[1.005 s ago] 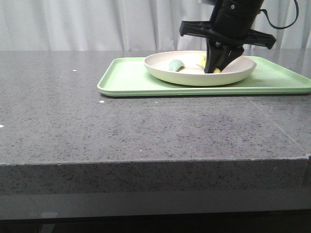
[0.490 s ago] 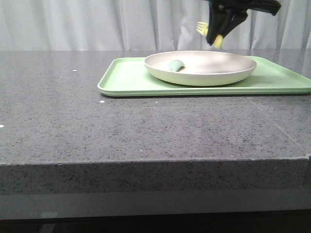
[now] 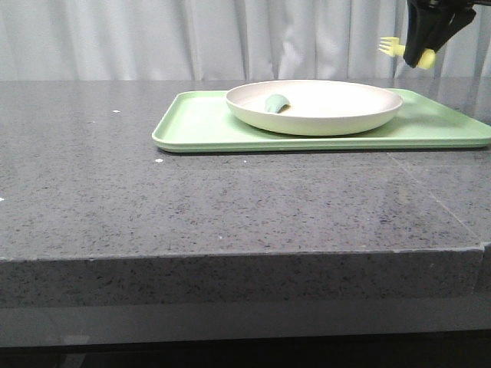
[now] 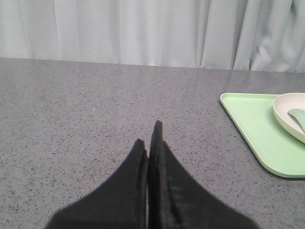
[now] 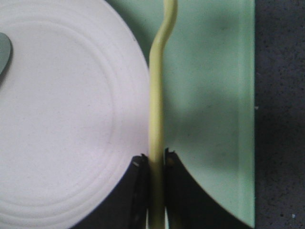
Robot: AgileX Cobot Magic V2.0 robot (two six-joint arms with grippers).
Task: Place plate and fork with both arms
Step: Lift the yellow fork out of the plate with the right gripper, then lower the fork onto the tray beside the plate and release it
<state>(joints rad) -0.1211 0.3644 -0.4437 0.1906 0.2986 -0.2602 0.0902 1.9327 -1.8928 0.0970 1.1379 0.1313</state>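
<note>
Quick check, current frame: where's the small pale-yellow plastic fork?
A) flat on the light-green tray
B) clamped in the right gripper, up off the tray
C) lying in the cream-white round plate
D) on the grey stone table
B: the small pale-yellow plastic fork sits between the shut fingers of the right gripper, lifted above the light-green rectangular tray; only a small teal-green utensil lies in the cream-white round plate.

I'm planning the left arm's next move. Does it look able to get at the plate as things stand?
Probably yes. The left gripper is shut, holds nothing, and only bare table lies between it and the plate. The right gripper, holding the fork, is lifted off to the plate's side.
</note>
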